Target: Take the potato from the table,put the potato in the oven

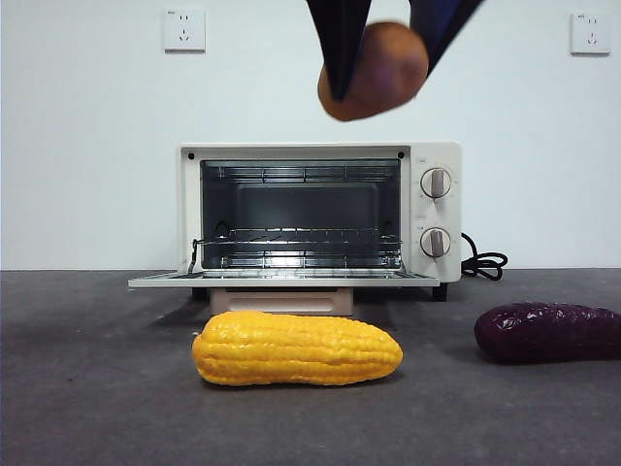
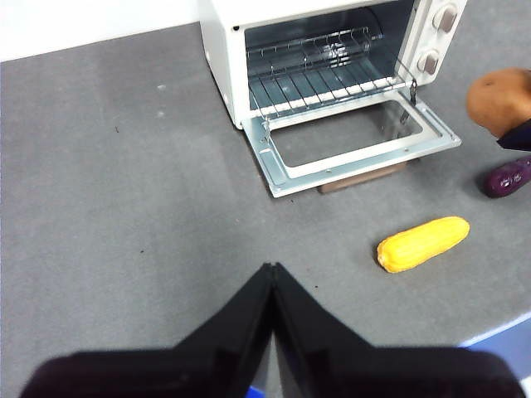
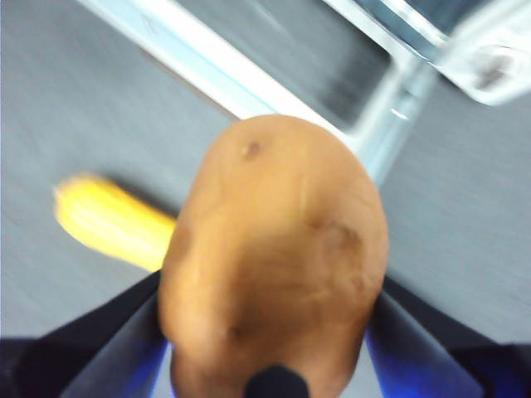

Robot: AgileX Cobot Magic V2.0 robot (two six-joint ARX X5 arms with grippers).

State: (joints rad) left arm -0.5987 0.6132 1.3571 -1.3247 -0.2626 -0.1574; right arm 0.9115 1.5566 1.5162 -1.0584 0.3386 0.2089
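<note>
Potato (image 1: pixel 374 70) aloft, clamped between right gripper (image 1: pixel 380 49) jaws, well above oven (image 1: pixel 320 212) roof, long axis roughly along jaws. Oven mouth below and beyond; door (image 1: pixel 281 279) folded down flat, rack bare, cavity wide open. Corn cob (image 1: pixel 297 348) lies before door, purple vegetable (image 1: pixel 548 332) off to side. Left gripper (image 2: pixel 271 274) pinched closed on nothing, waiting well back over table (image 2: pixel 124 207).

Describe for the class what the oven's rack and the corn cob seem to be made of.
The rack inside the oven looks like thin bare metal wire: it is silvery and glints. The corn cob looks like moulded plastic or foam, probably a replica: its yellow is uniform, with a faint sheen.
</note>
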